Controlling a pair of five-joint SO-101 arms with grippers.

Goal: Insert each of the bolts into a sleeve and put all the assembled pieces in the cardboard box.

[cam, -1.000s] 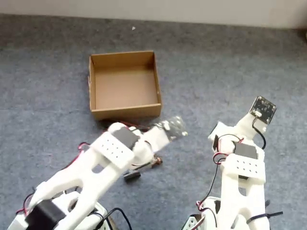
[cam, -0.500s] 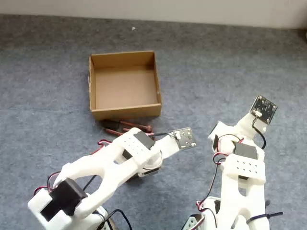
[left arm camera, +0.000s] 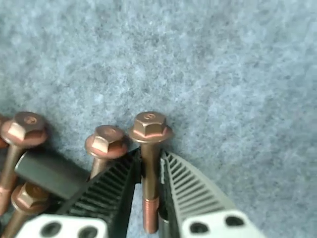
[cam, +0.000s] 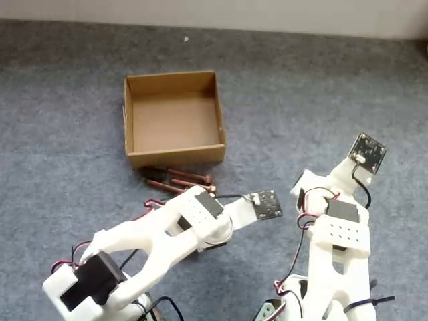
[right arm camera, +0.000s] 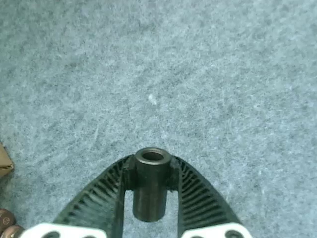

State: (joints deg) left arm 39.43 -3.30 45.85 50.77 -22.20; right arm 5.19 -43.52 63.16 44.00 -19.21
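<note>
My left gripper (left arm camera: pixel 149 156) is shut on the shank of a copper bolt (left arm camera: pixel 150 130), whose hex head sticks out past the fingertips over the grey carpet. Beside it lie more copper bolts (left arm camera: pixel 105 141) and a dark sleeve (left arm camera: pixel 48 172). My right gripper (right arm camera: pixel 151 166) is shut on a black sleeve (right arm camera: pixel 150 184), its open end facing outward. In the high view the open cardboard box (cam: pixel 217 114) sits at the back, with nothing inside it. Loose bolts (cam: pixel 188 176) and a dark sleeve (cam: pixel 152 174) lie just in front of it. The left arm (cam: pixel 194 224) is near them, the right arm (cam: pixel 341 231) farther right.
Grey carpet covers the whole work surface. Red and black cables (cam: pixel 150 204) trail from the left arm near the bolts. A corner of the box (right arm camera: pixel 4 162) and bolt heads (right arm camera: pixel 7 219) show at the edge of the right wrist view. Open carpet lies between the two arms.
The left arm has come down, and its gripper has closed on a bolt. The right arm has kept still.
</note>
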